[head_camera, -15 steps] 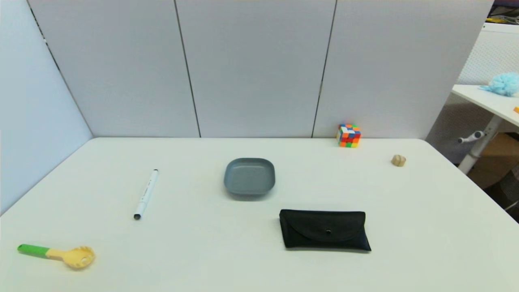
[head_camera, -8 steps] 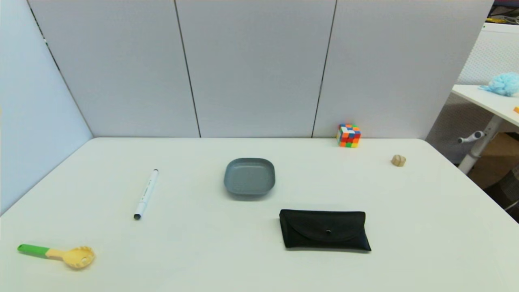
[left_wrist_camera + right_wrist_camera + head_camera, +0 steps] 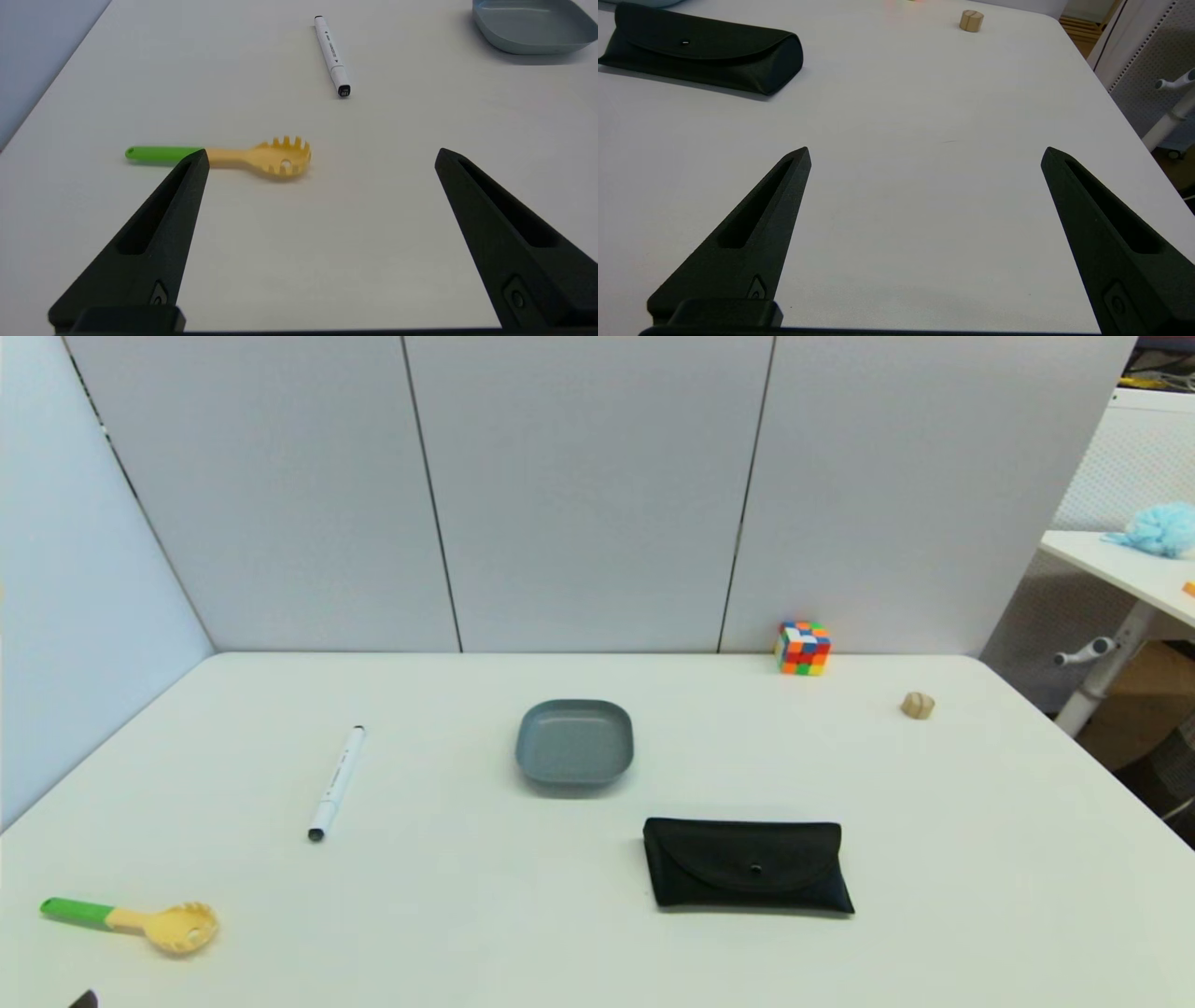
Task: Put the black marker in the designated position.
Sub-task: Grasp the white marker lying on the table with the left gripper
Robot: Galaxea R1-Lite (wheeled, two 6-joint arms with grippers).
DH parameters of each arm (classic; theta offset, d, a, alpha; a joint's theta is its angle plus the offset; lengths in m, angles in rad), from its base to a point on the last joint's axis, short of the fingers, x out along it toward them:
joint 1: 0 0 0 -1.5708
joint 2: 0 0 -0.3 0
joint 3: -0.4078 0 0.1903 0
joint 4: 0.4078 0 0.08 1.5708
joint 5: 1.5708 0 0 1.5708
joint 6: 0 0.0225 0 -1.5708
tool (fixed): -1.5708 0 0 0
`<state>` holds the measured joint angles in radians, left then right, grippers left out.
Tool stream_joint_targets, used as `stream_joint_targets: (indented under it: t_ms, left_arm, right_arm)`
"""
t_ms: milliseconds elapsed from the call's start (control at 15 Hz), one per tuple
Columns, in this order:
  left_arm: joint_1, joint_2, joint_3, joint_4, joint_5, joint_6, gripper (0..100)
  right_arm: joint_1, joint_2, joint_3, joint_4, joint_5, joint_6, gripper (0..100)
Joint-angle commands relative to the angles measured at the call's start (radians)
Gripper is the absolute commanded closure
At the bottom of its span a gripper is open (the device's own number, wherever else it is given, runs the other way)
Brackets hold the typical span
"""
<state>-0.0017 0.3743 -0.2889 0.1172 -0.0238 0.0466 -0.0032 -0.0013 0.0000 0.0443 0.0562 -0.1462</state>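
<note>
The black marker (image 3: 336,782), a slim white pen with dark end tips, lies on the left half of the white table, left of the grey plate (image 3: 574,744). The left wrist view shows the marker (image 3: 332,55) well beyond my left gripper (image 3: 321,156), which is open and empty near the table's front left corner. A tip of that gripper (image 3: 84,1000) just shows at the head view's bottom edge. My right gripper (image 3: 925,154) is open and empty over bare table at the front right, outside the head view.
A green-handled yellow spoon-fork (image 3: 140,921) lies at the front left, just ahead of the left gripper (image 3: 233,156). A black pouch (image 3: 747,863) lies right of centre. A colourful cube (image 3: 802,648) and a small wooden cylinder (image 3: 918,706) sit at the back right.
A black fingertip of the left gripper has come into the head view at the bottom left edge. Nothing on the table has moved.
</note>
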Motion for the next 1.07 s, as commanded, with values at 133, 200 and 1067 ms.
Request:
stream_joint_targets:
  t_ms: [133, 200, 1067]
  left_arm:
    - [-0.014, 0.716, -0.443, 0.021, -0.008, 0.096, 0]
    - [-0.024, 0.798, -0.500, 0.016, -0.027, 0.116, 0]
    - [-0.110, 1.284, -0.722, 0.024, -0.034, 0.119, 0]
  right_arm:
    - [0.000, 0.001, 0.000, 0.000, 0.001, -0.001, 0]
    - [0.000, 0.001, 0.000, 0.000, 0.001, -0.001, 0]
    - [0.000, 0.001, 0.000, 0.000, 0.001, -0.001, 0]
